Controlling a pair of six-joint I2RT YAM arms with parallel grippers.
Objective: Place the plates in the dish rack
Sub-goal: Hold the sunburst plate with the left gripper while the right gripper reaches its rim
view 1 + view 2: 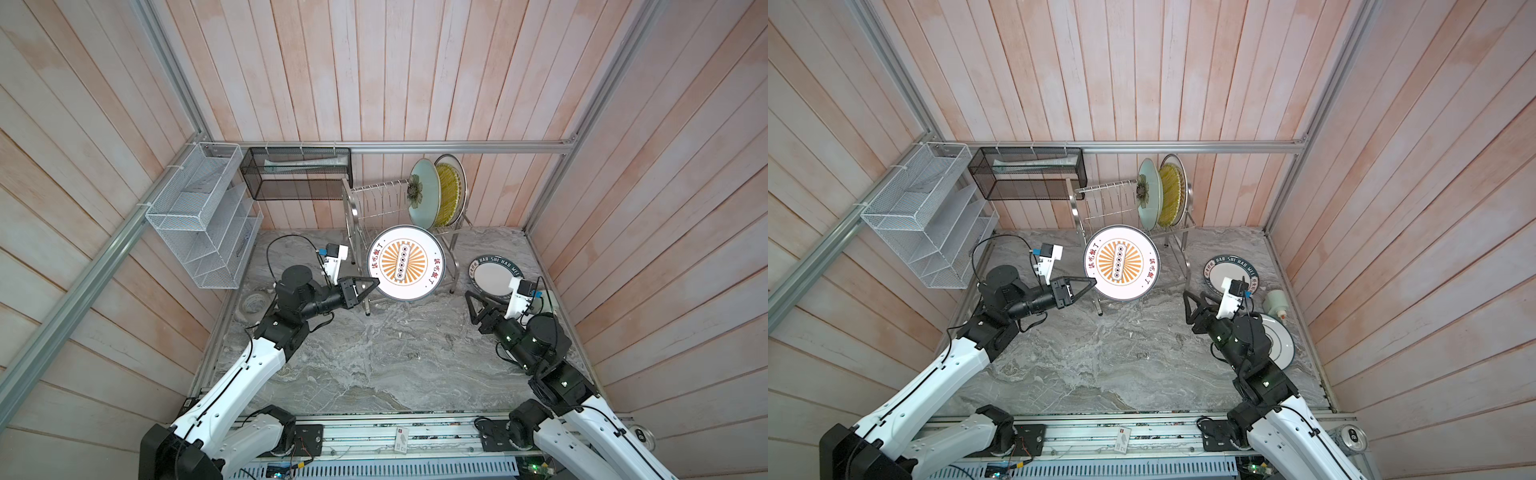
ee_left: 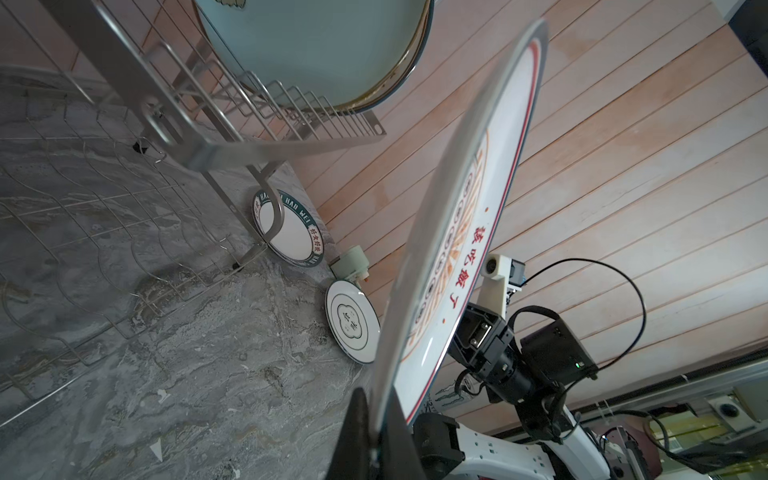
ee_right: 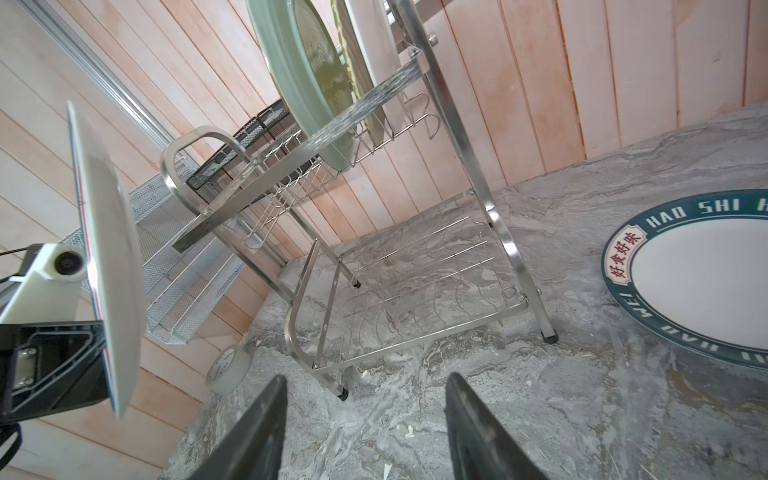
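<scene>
Rim of round white orange-sunburst plate (image 1: pixel 405 262) pinched by left tool (image 1: pixel 376 282), plate held aloft. Shiny steel wire dish rack (image 1: pixel 351 216) located just beyond this tool, free upper prongs (image 1: pixel 376 198) up-ahead. Right tool (image 3: pixel 365 377) spread, empty, judged farther off.

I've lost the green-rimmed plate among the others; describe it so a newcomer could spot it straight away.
Start at the shiny steel dish rack against the back wall. In both top views, the green-rimmed plate lies flat on the marble table just right of the rack's legs. Unlike the cloud-outline plate nearby, its dark-green rim carries white lettering: HAO SHI HAO WEI.
</scene>
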